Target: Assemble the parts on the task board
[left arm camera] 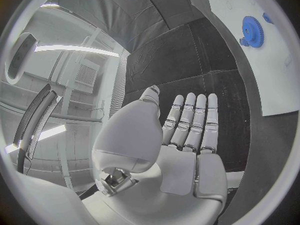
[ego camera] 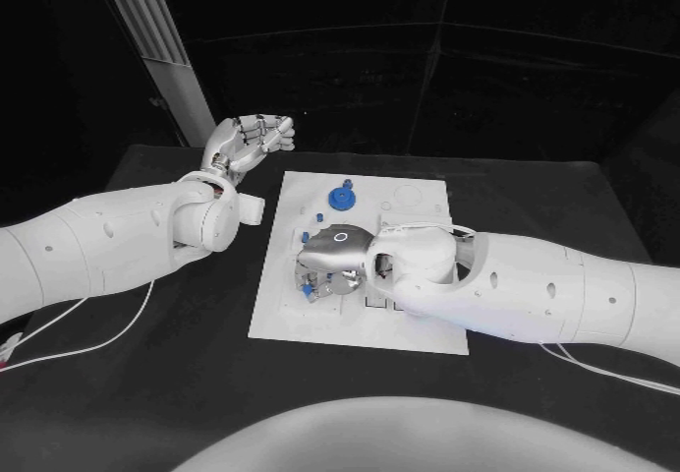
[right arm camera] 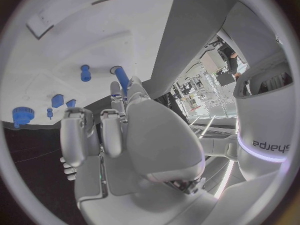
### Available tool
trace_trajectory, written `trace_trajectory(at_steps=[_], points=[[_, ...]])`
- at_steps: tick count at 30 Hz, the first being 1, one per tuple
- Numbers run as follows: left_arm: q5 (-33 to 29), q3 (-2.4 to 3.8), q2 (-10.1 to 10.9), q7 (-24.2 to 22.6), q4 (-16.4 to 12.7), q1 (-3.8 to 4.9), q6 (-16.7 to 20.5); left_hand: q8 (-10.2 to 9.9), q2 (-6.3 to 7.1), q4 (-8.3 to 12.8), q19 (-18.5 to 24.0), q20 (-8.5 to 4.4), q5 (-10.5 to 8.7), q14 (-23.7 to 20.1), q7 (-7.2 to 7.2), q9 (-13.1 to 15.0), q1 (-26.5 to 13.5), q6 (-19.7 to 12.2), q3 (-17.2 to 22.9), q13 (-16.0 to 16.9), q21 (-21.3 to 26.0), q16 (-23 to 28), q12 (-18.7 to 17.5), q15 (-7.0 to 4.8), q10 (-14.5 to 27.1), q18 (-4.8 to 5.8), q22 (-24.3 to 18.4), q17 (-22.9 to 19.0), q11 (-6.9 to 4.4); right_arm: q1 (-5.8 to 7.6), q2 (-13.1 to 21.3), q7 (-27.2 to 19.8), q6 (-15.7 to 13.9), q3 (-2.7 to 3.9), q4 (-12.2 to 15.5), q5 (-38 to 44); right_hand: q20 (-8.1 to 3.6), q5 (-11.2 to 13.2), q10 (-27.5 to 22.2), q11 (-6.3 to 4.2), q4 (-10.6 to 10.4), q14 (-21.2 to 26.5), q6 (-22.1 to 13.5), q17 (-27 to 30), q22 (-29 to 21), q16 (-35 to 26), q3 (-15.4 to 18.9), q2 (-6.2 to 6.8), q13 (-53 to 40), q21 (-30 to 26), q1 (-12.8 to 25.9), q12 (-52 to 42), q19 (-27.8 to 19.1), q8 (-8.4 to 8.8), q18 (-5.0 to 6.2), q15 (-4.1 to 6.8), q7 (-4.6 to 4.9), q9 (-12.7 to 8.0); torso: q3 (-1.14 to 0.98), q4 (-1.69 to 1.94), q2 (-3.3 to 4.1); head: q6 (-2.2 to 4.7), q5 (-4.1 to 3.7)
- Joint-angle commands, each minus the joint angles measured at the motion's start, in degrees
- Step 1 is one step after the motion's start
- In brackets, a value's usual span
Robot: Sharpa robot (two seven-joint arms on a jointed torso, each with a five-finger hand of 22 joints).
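Blue peg (right arm camera: pixel 122 80) stands upright at fingertips of right hand (ego camera: pixel 334 258), grip uncertain, on board (ego camera: pixel 291 315); left hand (ego camera: pixel 251 136) open, far.

Black bench (ego camera: pixel 170 393), plain and unpatterned. White task board (ego camera: pixel 355 334) at its middle, carrying small blue parts: a toothed blue gear (ego camera: pixel 345 202) toward the board's far edge, a blue cylindrical peg (right arm camera: pixel 122 78), a smaller blue pin (right arm camera: pixel 85 73). White arms, silver hands: left hand (ego camera: pixel 250 138) pale grey, right hand (ego camera: pixel 333 258) shiny metallic. Silver-grey fingers (left arm camera: pixel 194 117), segmented with darker bands.
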State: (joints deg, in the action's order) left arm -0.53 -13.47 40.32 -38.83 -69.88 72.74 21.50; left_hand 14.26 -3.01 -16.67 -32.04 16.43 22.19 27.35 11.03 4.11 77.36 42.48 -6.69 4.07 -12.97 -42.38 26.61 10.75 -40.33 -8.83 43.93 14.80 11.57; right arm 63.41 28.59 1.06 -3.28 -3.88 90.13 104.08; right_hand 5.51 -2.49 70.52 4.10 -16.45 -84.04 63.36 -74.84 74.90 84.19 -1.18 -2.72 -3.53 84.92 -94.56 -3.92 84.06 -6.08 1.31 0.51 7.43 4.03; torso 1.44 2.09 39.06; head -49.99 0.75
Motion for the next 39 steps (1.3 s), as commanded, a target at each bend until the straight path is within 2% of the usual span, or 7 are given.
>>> trace_trajectory(at_steps=[1,16,39], points=[[0.04,0.03,0.06,-8.80,-0.09,0.09,-0.58,0.40,-0.64,-0.02,-0.43,0.01,0.38,-0.36,2.64,-0.09,0.12,-0.42,-0.22,-0.09,0.19,-0.20,0.31,0.10,0.35,-0.24,-0.07,-0.10,-0.01,-0.06,-0.16,0.22,1.26,-0.04,-0.31,0.51,0.16,-0.18,-0.43,0.12,-0.19,-3.30,0.30,0.01,13.20,0.13,0.10,0.04,0.07,-0.24,0.09,0.38,3.35,-0.07,0.02,-0.29,-0.06,0.02,-0.02,-0.02,0.05,-0.01,0.03],[0.04,0.03,0.06,-8.81,-0.09,0.09,-0.60,0.50,-0.71,-0.02,-0.42,0.01,0.42,-0.44,2.65,-0.09,0.19,-0.48,-0.29,-0.11,0.21,-0.34,0.45,0.12,0.44,-0.23,-0.09,-0.26,0.00,-0.29,-0.09,1.15,0.19,-0.04,-0.64,2.29,0.22,-0.19,-0.60,0.11,-0.02,-3.29,0.25,0.02,13.19,0.13,-0.01,-0.17,0.05,-0.26,-0.18,0.39,3.34,0.03,0.03,-0.32,-0.08,0.02,0.01,0.01,-0.04,-0.01,-0.23],[0.04,0.03,-0.05,-8.78,0.00,0.05,-0.77,0.55,-0.75,-0.02,-0.41,0.01,0.45,-0.49,2.66,-0.10,0.23,-0.53,-0.33,-0.12,0.22,-0.43,0.53,0.12,0.50,-0.23,-0.11,-0.36,0.00,-0.67,0.73,2.02,-0.07,-0.04,0.50,3.72,0.24,-0.19,-0.47,0.07,0.03,-3.28,0.46,0.03,13.19,0.13,-0.19,-0.48,0.02,-0.29,-0.51,0.30,3.32,0.00,0.04,-0.30,-0.10,0.07,0.00,-0.01,0.00,-0.01,-0.67]])
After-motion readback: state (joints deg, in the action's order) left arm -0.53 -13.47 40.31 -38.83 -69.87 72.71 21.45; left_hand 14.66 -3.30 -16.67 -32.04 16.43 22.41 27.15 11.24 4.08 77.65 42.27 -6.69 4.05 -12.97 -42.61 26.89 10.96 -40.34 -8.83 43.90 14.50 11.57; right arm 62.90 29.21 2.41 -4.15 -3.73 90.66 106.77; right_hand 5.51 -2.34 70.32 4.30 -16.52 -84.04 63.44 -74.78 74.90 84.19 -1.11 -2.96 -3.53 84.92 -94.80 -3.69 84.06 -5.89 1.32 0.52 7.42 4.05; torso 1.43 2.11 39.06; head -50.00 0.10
